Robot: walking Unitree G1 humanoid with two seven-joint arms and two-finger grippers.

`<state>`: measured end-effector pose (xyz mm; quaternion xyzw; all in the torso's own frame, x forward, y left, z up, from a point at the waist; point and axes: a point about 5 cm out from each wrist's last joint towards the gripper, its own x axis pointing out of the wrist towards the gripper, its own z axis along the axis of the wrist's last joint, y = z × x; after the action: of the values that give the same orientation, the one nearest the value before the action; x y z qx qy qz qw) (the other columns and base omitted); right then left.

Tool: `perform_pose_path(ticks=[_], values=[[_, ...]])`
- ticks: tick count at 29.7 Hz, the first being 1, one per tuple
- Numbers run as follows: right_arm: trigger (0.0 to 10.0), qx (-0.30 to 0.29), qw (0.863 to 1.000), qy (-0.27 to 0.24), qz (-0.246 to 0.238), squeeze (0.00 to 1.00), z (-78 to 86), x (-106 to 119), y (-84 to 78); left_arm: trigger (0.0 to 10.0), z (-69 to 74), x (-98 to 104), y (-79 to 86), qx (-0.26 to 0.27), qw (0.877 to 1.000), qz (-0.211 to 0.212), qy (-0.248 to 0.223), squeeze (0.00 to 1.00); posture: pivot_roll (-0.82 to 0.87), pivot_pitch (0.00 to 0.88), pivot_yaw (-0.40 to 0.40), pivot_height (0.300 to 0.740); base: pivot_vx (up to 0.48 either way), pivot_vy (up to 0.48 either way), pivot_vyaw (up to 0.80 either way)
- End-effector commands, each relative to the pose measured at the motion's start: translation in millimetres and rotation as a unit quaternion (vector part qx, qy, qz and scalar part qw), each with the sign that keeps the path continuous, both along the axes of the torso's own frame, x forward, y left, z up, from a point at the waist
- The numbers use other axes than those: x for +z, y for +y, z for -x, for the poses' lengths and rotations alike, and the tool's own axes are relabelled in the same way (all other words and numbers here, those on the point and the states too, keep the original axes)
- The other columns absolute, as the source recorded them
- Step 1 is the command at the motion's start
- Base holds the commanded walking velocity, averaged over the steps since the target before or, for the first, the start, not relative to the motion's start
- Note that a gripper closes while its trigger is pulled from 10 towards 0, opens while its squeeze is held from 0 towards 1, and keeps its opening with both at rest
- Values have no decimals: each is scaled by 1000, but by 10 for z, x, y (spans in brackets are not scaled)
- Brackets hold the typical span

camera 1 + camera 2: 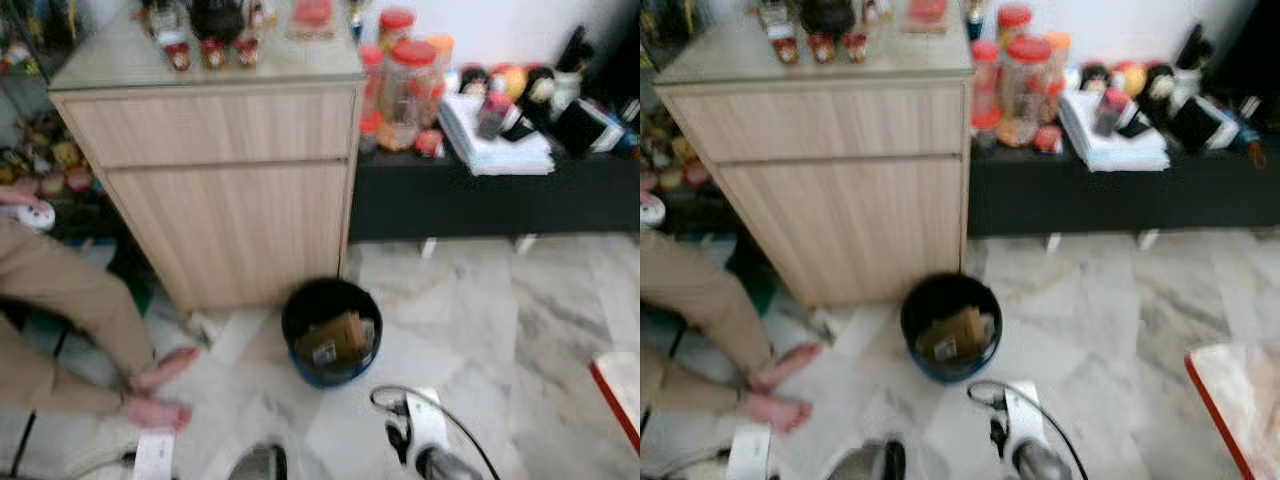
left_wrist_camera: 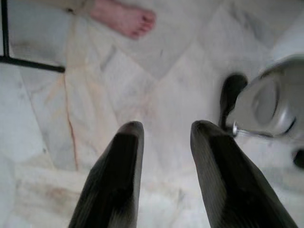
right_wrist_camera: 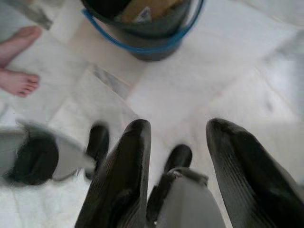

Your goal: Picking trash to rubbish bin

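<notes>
A black rubbish bin with a blue handle point(image 1: 300, 305) stands on the marble floor in front of a wooden cabinet. Brown cardboard-like trash point(image 1: 336, 340) lies inside it. The same bin point(image 3: 142, 40) appears beyond my right gripper point(image 3: 178, 126), which hangs open over the floor with nothing held. My left gripper point(image 2: 164, 128) is also open and empty above bare tiles. My silver left arm point(image 1: 260, 463) and right arm point(image 1: 440, 464) show low in the head view, short of the bin.
A seated person's legs and bare feet point(image 1: 158, 392) lie on the floor left of the bin. The wooden cabinet point(image 1: 220, 200) and a black low shelf point(image 1: 500, 195) with jars and books stand behind. A red-edged object point(image 1: 620, 395) sits at right.
</notes>
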<state>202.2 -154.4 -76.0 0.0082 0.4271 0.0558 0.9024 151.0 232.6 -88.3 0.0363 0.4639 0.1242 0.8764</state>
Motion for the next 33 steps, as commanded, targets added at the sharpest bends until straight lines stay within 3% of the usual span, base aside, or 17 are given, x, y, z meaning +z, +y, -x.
perform_pose_path(ticks=[1, 23, 33], values=[[10000, -3, 1000, 5, -6, 0, 21, -14, 32, 10000, -46, 28, 42, 3, 1000, -5, -4, 0, 146, 148, -27, 740, -262, 0, 0], [10000, -3, 1000, 3, -10, 0, 12, -9, 44, 10000, -57, 32, 35, 5, 1000, -4, -8, 0, 143, 147, -29, 740, -255, 0, 0], [10000, 5, 1000, -12, -15, 0, -54, 31, 86, 10000, -70, 51, 68, -15, 999, -34, -10, 0, 136, 139, -24, 740, 0, 0, 0]])
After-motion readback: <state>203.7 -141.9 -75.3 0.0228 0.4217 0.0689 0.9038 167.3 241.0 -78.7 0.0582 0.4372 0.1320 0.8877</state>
